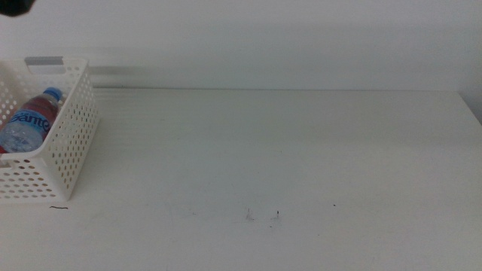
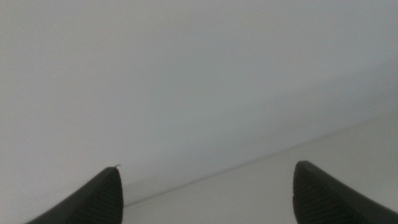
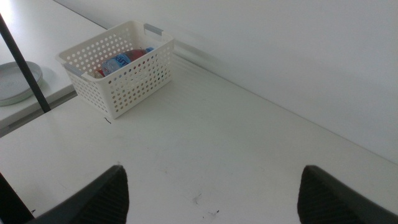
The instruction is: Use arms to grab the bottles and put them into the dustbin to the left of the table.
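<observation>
The white perforated dustbin (image 1: 71, 143) stands at the table's far left. A clear water bottle (image 1: 26, 120) with a blue cap and label lies inside it, with something red (image 1: 2, 149) beneath it. The right wrist view shows the dustbin (image 3: 134, 81), the water bottle (image 3: 118, 61) and a red piece (image 3: 138, 55) inside. The yellow tea bottle is not visible. My left gripper (image 2: 208, 165) is open and empty, facing the wall and the table's far edge. My right gripper (image 3: 212, 168) is open and empty, high above the table (image 1: 301, 150), well away from the dustbin.
A black pole (image 3: 25, 62) and a grey round dish (image 3: 15, 81) on a lower surface lie beyond the table's edge near the dustbin. A few small dark specks (image 1: 277, 214) mark the tabletop. A dark shape (image 1: 15, 6) shows at the middle view's top left corner.
</observation>
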`<state>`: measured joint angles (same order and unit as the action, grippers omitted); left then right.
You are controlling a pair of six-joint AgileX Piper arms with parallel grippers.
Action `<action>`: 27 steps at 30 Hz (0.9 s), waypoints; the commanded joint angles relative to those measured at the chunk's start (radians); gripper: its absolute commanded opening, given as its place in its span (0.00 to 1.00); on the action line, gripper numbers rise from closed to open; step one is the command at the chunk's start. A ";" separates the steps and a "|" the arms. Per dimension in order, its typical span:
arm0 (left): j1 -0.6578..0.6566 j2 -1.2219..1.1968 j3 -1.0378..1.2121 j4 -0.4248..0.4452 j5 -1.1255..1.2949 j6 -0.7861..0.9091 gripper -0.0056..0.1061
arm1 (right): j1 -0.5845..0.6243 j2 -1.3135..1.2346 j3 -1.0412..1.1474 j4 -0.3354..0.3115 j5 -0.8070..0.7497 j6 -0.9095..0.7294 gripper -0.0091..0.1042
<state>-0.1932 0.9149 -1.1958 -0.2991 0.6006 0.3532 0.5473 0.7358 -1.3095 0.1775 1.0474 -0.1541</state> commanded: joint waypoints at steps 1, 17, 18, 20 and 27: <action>-0.006 -0.004 0.005 0.037 -0.042 -0.052 0.89 | 0.005 -0.002 -0.007 -0.002 -0.007 -0.001 0.89; -0.006 -0.004 0.005 0.067 -0.091 -0.063 0.89 | 0.005 -0.002 -0.007 -0.002 -0.007 -0.001 0.89; -0.006 -0.008 0.009 0.067 -0.090 -0.063 0.89 | 0.005 -0.002 -0.007 -0.006 -0.007 -0.001 0.89; -0.006 -0.017 0.013 0.067 -0.090 -0.063 0.89 | 0.005 -0.002 -0.007 -0.050 -0.007 -0.001 0.89; -0.006 -0.113 0.208 0.101 -0.198 -0.063 0.89 | 0.001 -0.002 0.073 -0.306 -0.205 -0.001 0.89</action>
<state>-0.1932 0.8302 -1.0412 -0.2173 0.4418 0.2894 0.5473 0.7358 -1.2727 -0.0706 0.9346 -0.1541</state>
